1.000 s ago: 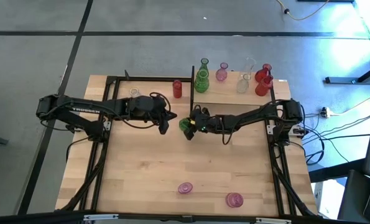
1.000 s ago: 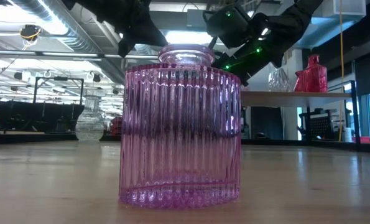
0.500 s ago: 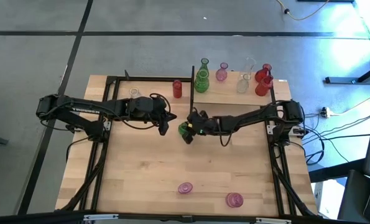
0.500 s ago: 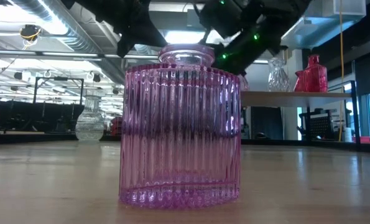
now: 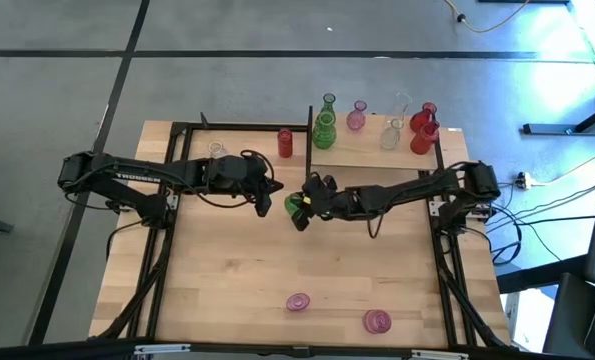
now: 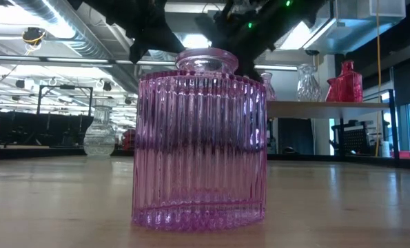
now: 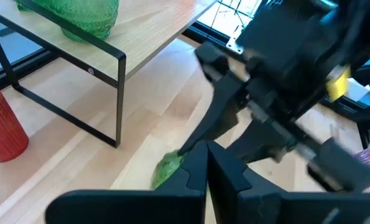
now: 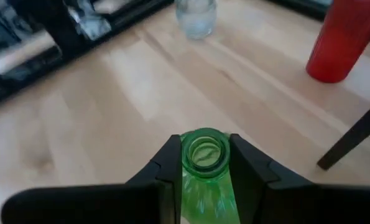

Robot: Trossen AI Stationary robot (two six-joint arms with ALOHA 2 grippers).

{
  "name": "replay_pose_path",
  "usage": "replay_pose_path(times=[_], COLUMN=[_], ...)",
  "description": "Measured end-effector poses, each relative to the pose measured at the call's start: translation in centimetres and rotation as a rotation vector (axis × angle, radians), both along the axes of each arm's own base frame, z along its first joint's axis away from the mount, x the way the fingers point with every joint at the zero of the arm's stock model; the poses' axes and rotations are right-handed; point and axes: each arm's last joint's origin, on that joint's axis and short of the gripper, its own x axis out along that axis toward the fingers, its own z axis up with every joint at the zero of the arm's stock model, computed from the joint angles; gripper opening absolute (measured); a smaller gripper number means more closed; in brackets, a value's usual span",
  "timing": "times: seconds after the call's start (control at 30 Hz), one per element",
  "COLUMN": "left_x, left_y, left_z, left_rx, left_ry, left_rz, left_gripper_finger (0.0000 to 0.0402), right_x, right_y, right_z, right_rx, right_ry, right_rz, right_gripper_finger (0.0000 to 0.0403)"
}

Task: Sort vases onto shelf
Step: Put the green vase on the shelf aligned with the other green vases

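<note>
Bright even overhead light, soft shadows, blurred wrist views

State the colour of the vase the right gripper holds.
Green vase, clearest in the right wrist view.

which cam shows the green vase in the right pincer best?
Right wrist: the green vase fills the gap in the right pincer, mouth visible. High view shows a small green blob. Left wrist shows a sliver. Low view hides it.

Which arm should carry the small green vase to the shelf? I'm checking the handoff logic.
The right. The right gripper is already shut on the green vase by its neck, with the shelf just beyond. The left gripper is close by, its jaws shut and empty.
</note>
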Motion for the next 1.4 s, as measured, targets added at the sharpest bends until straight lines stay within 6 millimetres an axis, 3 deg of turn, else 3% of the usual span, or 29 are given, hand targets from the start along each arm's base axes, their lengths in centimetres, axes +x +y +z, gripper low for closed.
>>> replay_pose_path(times=[0.33,0.6,0.8,1.4], left_x=[0.0,0.0,0.0,0.3], left_y=[0.0,0.1,0.1,0.1], left_z=[0.0,0.1,0.1,0.6], left_rx=[0.034,0.060,0.061,0.061], left_ry=[0.006,0.008,0.007,-0.053], left_rz=[-0.016,-0.017,-0.018,-0.014], left_gripper_finger=[0.0000,0.0000,0.0000,0.0000], right_x=[-3.3,-6.5,-7.8,-8.4], right_y=[1.1,0.1,-1.4,-7.4], right_z=[4.6,7.1,8.6,9.0], right_rx=[0.016,0.016,0.016,-0.058], right_ry=[-0.066,-0.028,-0.052,-0.008], right_rz=[-0.111,-0.170,-0.223,-0.310], right_gripper_finger=[0.0080,0.0080,0.0080,0.0080])
